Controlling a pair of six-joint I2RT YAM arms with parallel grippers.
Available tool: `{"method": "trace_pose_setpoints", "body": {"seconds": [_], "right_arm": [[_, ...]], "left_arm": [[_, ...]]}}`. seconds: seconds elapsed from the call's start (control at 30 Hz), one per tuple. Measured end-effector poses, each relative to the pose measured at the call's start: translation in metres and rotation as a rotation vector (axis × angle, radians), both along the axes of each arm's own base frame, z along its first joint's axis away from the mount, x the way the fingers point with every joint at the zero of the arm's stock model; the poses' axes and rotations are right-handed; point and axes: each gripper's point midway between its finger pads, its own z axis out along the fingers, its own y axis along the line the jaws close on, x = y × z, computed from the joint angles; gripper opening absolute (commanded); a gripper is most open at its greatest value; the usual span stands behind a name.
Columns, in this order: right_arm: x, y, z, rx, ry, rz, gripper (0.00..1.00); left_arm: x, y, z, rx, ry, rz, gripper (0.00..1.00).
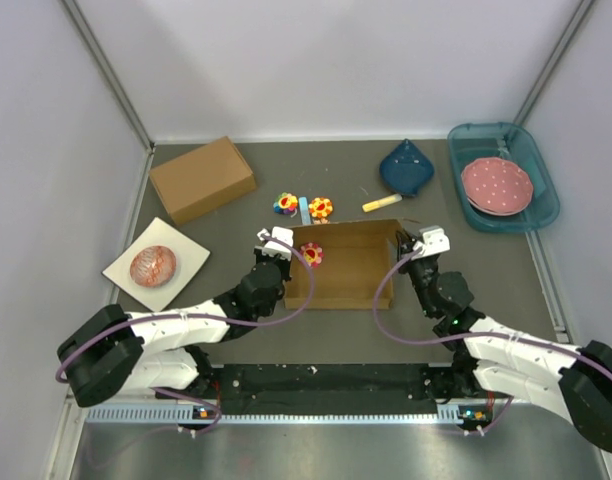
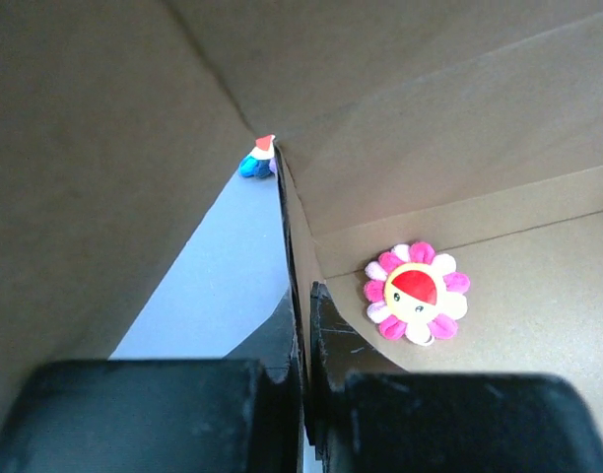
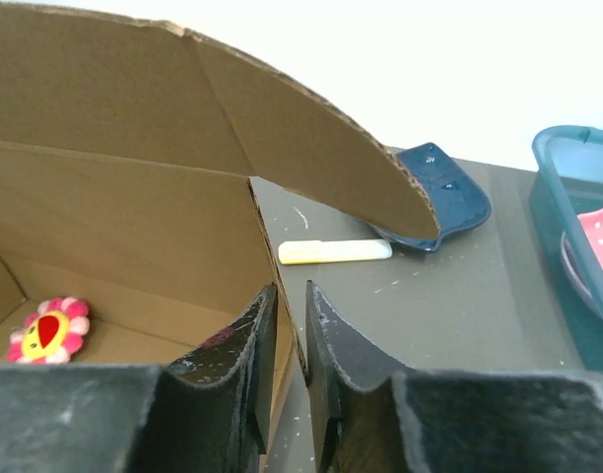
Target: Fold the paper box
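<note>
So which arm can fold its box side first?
Left, probably: the left gripper is shut on the left wall of the paper box; the right gripper only straddles the right wall, gap showing.

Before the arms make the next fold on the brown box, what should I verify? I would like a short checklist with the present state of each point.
1. The left fingers are shut on the left wall of the box: ok.
2. The right fingers stand on both sides of the right wall: ok.
3. The right fingers press firmly on that wall: cannot tell.
4. The inside of the box is free of objects: not ok, a flower toy lies on its floor.
5. The yellow stick and the blue dish lie apart from the box: ok.
</note>
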Motion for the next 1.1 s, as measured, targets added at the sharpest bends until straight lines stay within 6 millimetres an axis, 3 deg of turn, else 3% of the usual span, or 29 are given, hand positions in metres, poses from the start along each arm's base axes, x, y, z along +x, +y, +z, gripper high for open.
{"method": "trace_pose_setpoints", "body": {"seconds": [0.27, 0.5, 0.77, 1.1], "right_arm": [[-0.014, 0.008, -0.009, 0.037, 0.070, 0.060, 0.03], [-0.020, 0.015, -0.012, 0.115, 0.123, 0.062, 0.00], [-0.015, 0.024, -0.002, 0.189, 0.259, 0.021, 0.00], [-0.011, 0.031, 0.000, 0.118, 0.415, -0.016, 0.00]], "left_arm": [[0.005, -0.003, -0.002, -0.021, -0.013, 0.020, 0.00], [0.009, -0.003, -0.002, -0.040, -0.023, 0.043, 0.00], [0.010, 0.002, -0.003, -0.038, -0.030, 0.068, 0.00], [0.011, 0.007, -0.004, -0.028, -0.029, 0.099, 0.00]]}}
